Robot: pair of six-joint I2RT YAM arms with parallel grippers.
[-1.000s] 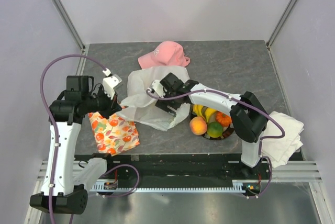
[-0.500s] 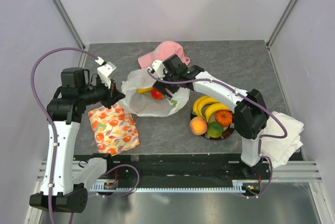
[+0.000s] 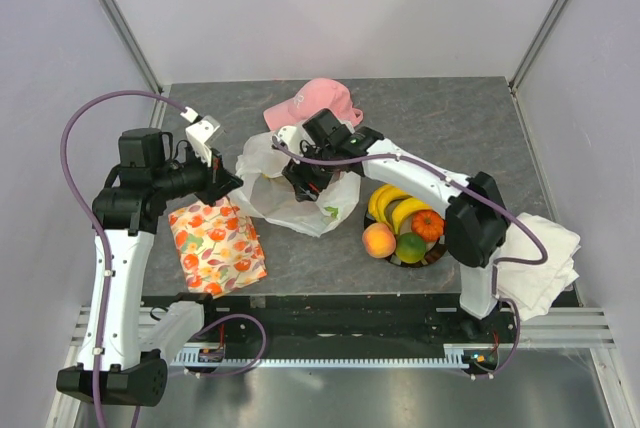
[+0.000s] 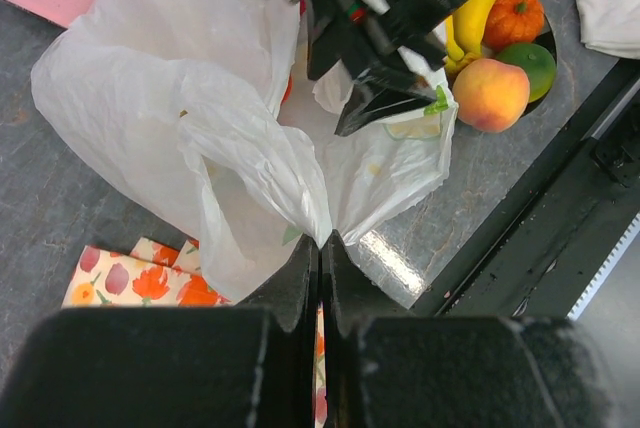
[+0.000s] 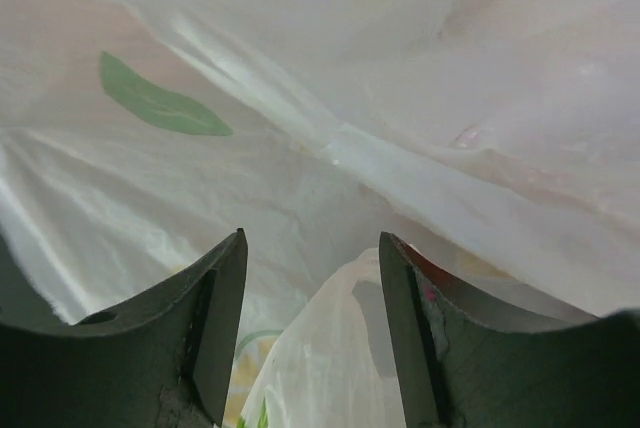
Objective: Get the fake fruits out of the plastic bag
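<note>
The plastic bag (image 3: 322, 212) lies crumpled at the table's middle, white with small fruit prints. My left gripper (image 4: 322, 241) is shut on its left edge and holds that edge up. My right gripper (image 3: 304, 180) reaches down into the bag's mouth. Its fingers stand apart with a loose fold of bag film (image 5: 330, 348) between them, untouched. A sliver of red (image 5: 440, 273) shows beside the right finger. Other fake fruits sit on a dark plate (image 3: 436, 254): bananas (image 3: 392, 206), a peach (image 3: 378, 240), a lime (image 3: 410, 247) and a small orange one (image 3: 428, 225).
A pink cap (image 3: 312, 103) lies just behind the bag. An orange-flowered cloth (image 3: 217, 246) lies under my left gripper. A folded white cloth (image 3: 542, 253) sits at the table's right edge, beside my right arm's base.
My right gripper shifted slightly left at the bag's mouth and rose a little, hiding the red and yellow fruit seen there. Its fingers have narrowed. My left gripper raised the bag's edge.
</note>
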